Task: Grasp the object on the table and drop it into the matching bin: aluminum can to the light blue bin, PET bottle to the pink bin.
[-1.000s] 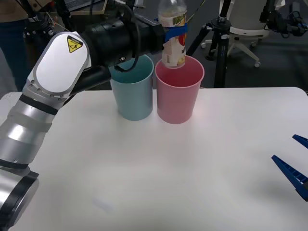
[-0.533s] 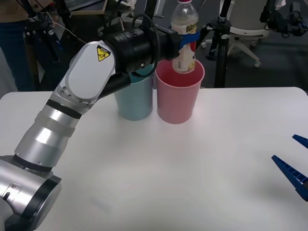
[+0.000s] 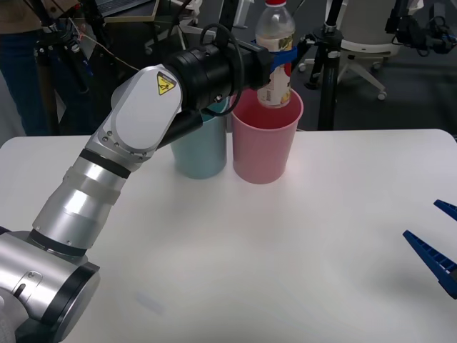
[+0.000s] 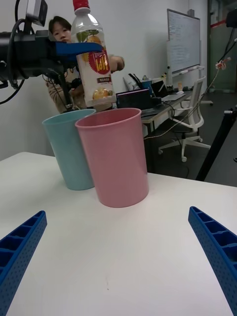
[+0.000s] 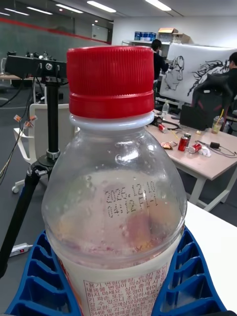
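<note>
The left tool (image 3: 280,60), reaching to the far side of the large flat white tabletop (image 3: 300,236), is clamped around the body of the small clear plastic PET bottle (image 3: 275,53) with a red screw cap and pale printed label. The bottle stands upright in the grasp, held in the air directly above the open mouth of the plain round pink plastic bin (image 3: 265,136), its base at about the level of the rim. In the left wrist view the blue ribbed fingers (image 5: 34,276) press on both sides of the bottle (image 5: 116,197), just below its shoulder. The pink bin stands on the far middle of the tabletop; the plain round light blue plastic bin (image 3: 200,146) of the same shape stands just beside it on its left. The right tool (image 3: 437,243) hovers well above the near right part of the tabletop, well apart from both bins, its fingers (image 4: 215,252) spread wide and grasping nothing.
</note>
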You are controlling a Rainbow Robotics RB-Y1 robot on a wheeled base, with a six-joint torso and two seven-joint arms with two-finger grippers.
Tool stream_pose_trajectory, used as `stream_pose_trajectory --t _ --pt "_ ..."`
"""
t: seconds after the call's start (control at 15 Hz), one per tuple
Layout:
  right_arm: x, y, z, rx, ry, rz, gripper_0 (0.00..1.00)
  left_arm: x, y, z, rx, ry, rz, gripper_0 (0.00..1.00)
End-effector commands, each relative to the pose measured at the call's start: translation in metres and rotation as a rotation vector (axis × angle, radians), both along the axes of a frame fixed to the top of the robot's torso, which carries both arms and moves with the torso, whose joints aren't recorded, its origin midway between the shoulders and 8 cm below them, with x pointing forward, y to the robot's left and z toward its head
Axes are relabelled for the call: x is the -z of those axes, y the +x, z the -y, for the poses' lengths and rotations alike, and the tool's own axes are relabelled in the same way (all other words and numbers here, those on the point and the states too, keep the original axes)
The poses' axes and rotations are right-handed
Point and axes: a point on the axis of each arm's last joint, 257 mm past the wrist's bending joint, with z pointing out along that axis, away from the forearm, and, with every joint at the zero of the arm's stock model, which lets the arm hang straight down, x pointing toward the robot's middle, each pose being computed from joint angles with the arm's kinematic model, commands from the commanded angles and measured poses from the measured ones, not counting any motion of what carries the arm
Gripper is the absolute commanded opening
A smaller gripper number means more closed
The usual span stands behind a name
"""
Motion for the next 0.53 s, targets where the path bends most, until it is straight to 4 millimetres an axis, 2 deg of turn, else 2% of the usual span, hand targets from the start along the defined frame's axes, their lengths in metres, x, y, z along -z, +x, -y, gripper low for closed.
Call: stream_pose_trajectory --t 0.07,0.13,0.2,0.27,0.33,0.53 --pt "0.0000 0.0000 0.0000 0.000 0.000 0.000 1.00 -0.0048 0.0028 -0.0021 -0.011 -0.019 0.004 0.14" --pt "0.0000 0.0000 0.0000 0.000 0.000 0.000 1.00 -0.0037 0.0041 -0.0016 -0.012 -0.019 -0.001 0.28" --pt "0.0000 0.0000 0.0000 0.000 0.000 0.000 1.00 -0.0054 0.0058 -0.0001 -0.011 -0.020 -0.002 0.68" --pt "0.0000 0.0000 0.0000 0.000 0.000 0.000 1.00 -0.0058 0.0070 0.0003 -0.011 -0.020 -0.004 0.92" --pt "0.0000 0.0000 0.0000 0.000 0.000 0.000 1.00 -0.0060 0.0087 0.0000 -0.015 -0.019 -0.003 1.00" --pt "0.0000 0.0000 0.0000 0.000 0.000 0.000 1.00 -0.0074 0.0090 -0.0004 -0.014 -0.026 -0.006 1.00"
